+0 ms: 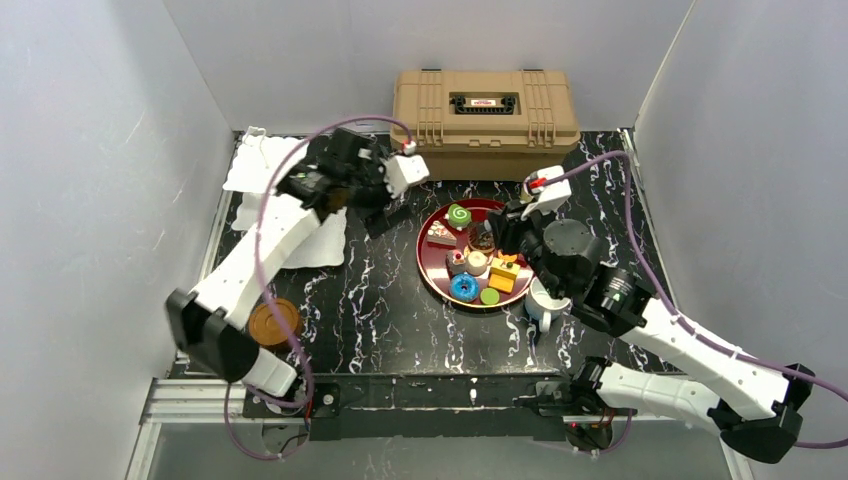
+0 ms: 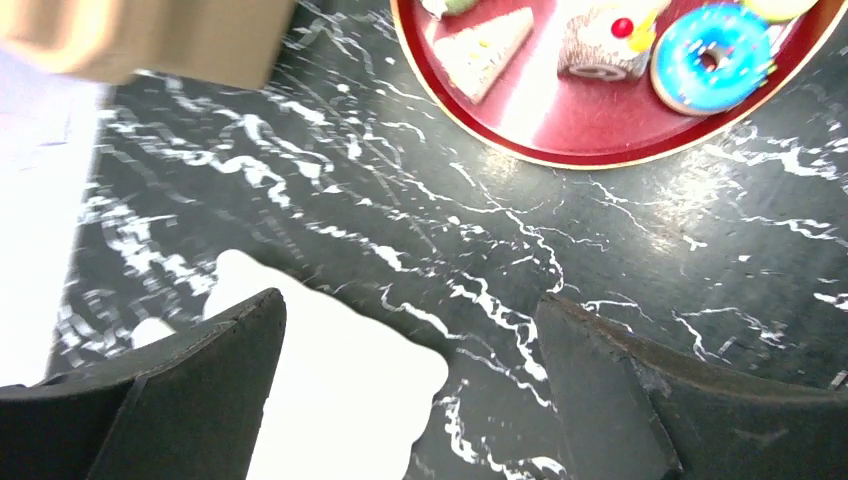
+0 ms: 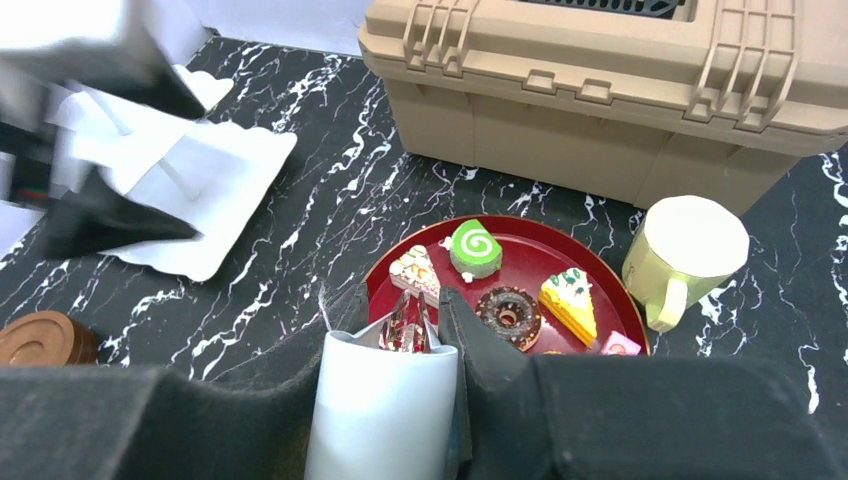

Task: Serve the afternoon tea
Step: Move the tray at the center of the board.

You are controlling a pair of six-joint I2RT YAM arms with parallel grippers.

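Two states: my right end effector [image 3: 398, 312] clamps a white-handled utensil [image 3: 385, 410], left end effector [image 2: 405, 310] gapes wide; sweets-serving step, I judge, with the utensil above the tray.

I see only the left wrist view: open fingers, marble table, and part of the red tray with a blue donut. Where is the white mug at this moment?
Observer: The white mug stands at the near right side of the dark red tray.
Operator: And the other mug?
Observer: The cream-yellow mug stands upright to the right of that tray, in front of the tan case.
Operator: Is a coaster ready?
Observer: One brown coaster lies at the near left, with nothing on it.
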